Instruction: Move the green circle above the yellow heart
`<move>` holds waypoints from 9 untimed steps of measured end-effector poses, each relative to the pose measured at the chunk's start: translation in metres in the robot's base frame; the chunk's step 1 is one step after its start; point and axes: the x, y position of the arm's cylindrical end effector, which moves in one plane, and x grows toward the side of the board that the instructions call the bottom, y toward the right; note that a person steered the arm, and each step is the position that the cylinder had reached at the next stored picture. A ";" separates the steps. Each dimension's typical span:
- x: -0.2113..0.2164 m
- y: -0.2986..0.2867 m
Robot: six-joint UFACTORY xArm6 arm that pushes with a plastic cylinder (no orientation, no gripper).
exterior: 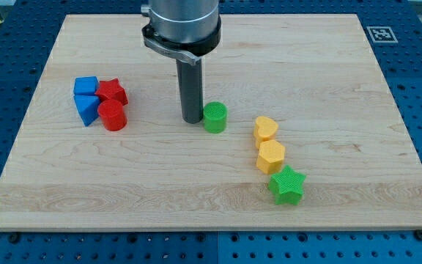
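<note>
The green circle point(215, 116) stands near the middle of the wooden board. The yellow heart point(266, 128) lies to its right and slightly lower in the view. My tip point(192, 119) rests on the board right against the green circle's left side. The rod rises straight up from there to the arm's grey housing at the view's top.
A yellow hexagon point(271, 156) sits just below the heart, and a green star point(287, 185) below that. At the view's left a cluster holds two blue blocks point(86, 99), a red star point(112, 92) and a red cylinder point(113, 116). The board's edge point(211, 229) runs along the bottom.
</note>
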 end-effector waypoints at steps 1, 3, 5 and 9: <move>0.010 0.000; 0.023 0.002; 0.012 0.025; 0.007 0.055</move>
